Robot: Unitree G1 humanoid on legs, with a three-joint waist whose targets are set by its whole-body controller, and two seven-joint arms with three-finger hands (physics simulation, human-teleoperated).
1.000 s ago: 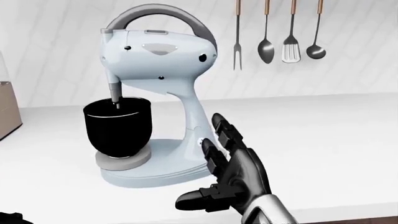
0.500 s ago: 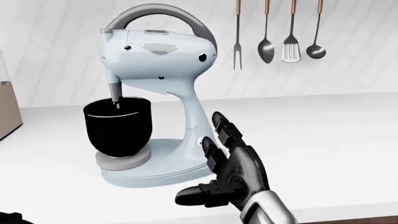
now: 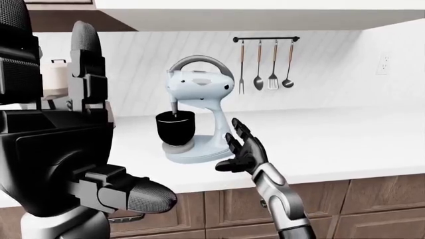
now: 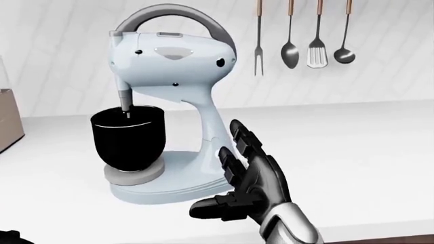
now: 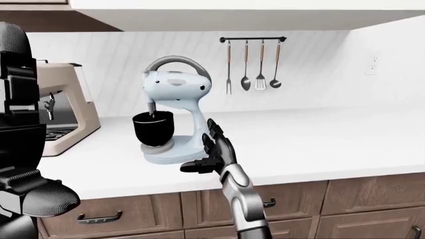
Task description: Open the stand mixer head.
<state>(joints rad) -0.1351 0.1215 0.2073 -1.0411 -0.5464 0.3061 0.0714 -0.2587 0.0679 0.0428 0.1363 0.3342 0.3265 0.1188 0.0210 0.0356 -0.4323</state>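
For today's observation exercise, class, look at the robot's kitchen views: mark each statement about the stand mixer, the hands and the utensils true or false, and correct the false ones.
1. The stand mixer head is lowered, its beater shaft reaching into the black bowl. True.
2. The right hand grips the mixer's handle. False: its fingers are spread open beside the mixer's column, holding nothing.
3. Four utensils hang on the wall to the right of the mixer in the head view. True.
4. The black bowl lies tipped over on the counter. False: it stands upright on the mixer's base.
5. The left hand rests on the mixer head. False: it fills the left of the left-eye view, away from the mixer.
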